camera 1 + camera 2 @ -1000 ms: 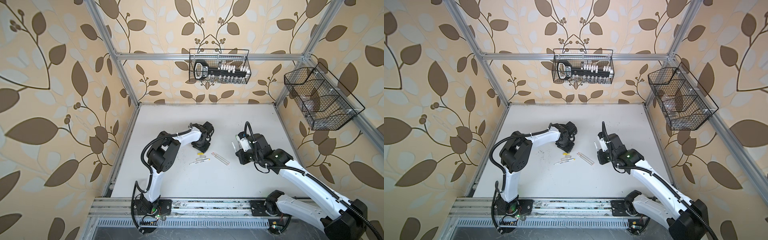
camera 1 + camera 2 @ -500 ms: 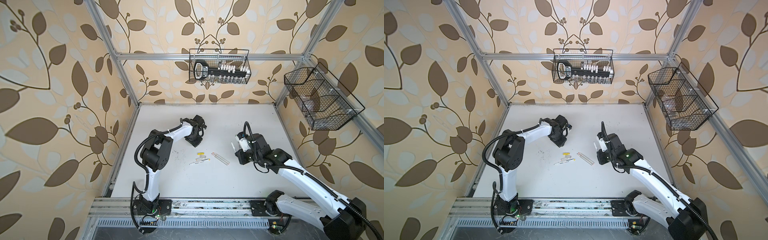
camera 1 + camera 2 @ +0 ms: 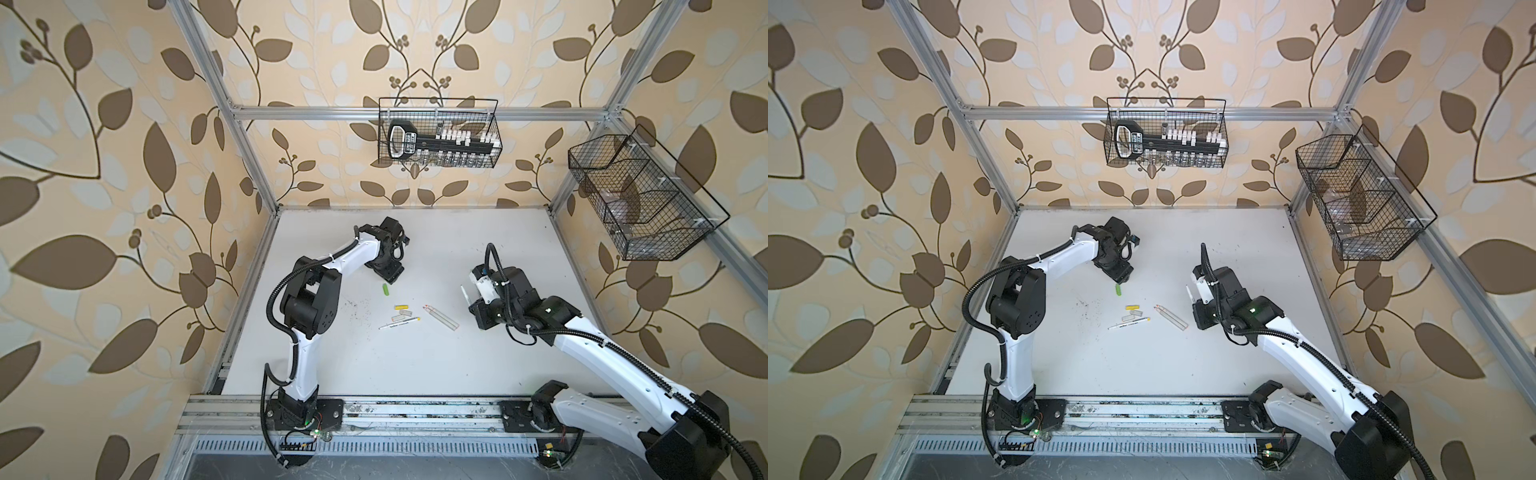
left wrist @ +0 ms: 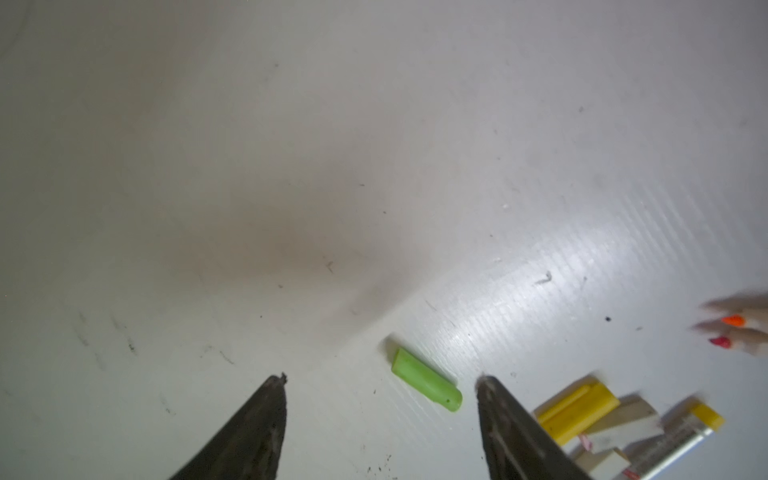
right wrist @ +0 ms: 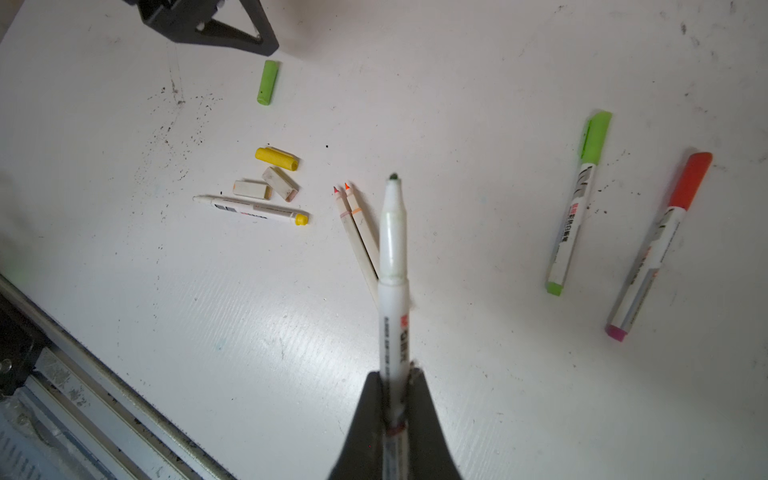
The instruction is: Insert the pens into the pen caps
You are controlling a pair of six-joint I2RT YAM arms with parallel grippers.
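right gripper pinches a bare-tipped pen by its barrel. left gripper hangs wide and empty, near the green cap, which lies flat on the table. the cap looks light, stiff and slick, likely to roll. pinch it mid-length.

A: Where is the green cap?
B: On the table, left of its middle, just beside the left gripper.
A: And nearby?
B: A yellow cap, a white pen and two pale pens lying together. The right gripper holds a marker.
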